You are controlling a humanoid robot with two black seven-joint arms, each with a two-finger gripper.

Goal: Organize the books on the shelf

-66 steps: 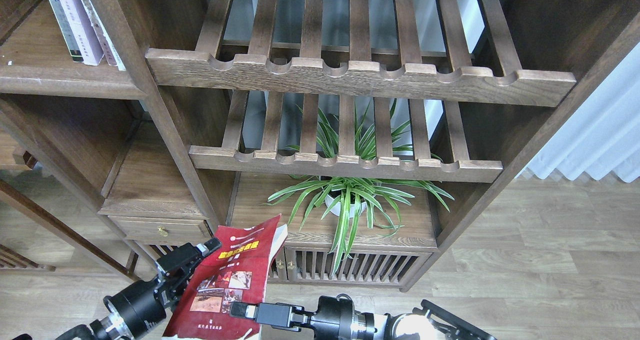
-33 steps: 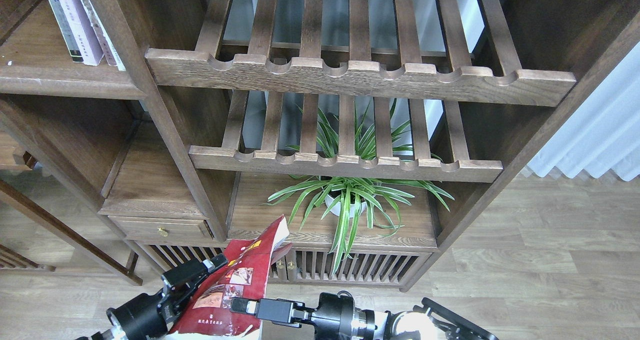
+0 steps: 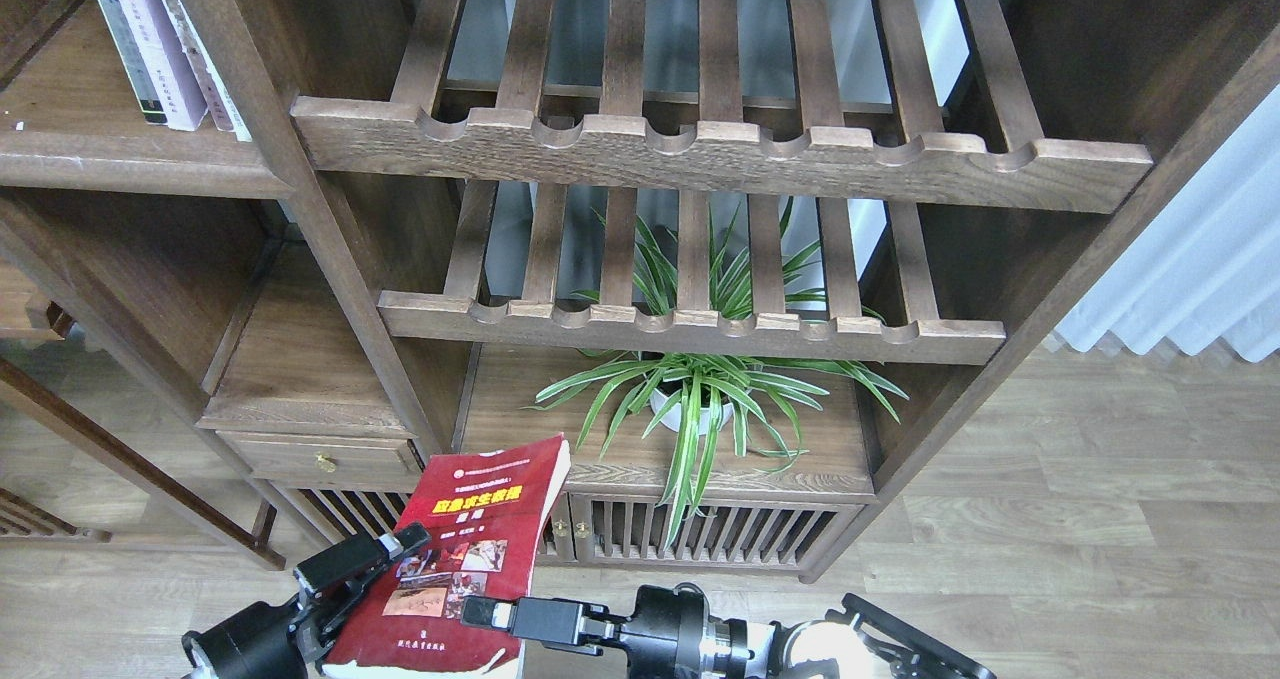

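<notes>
Red book [image 3: 455, 549] at bottom centre, cover up, lower edge cut off by the frame. Left gripper [image 3: 385, 549] pinches its left edge; right gripper [image 3: 490, 614] touches its lower right corner, fingers too dark to tell apart. Beyond the book, a potted plant [image 3: 690, 409] on the cabinet top under slatted racks [image 3: 700, 149]. Far upper left of the book, the shelf [image 3: 130, 154] holds pale books [image 3: 165, 44], tops cut off.

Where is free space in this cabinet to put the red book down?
The top-left shelf is bare left of the standing books. The board above the drawer is bare. The plant crowds its shelf.
</notes>
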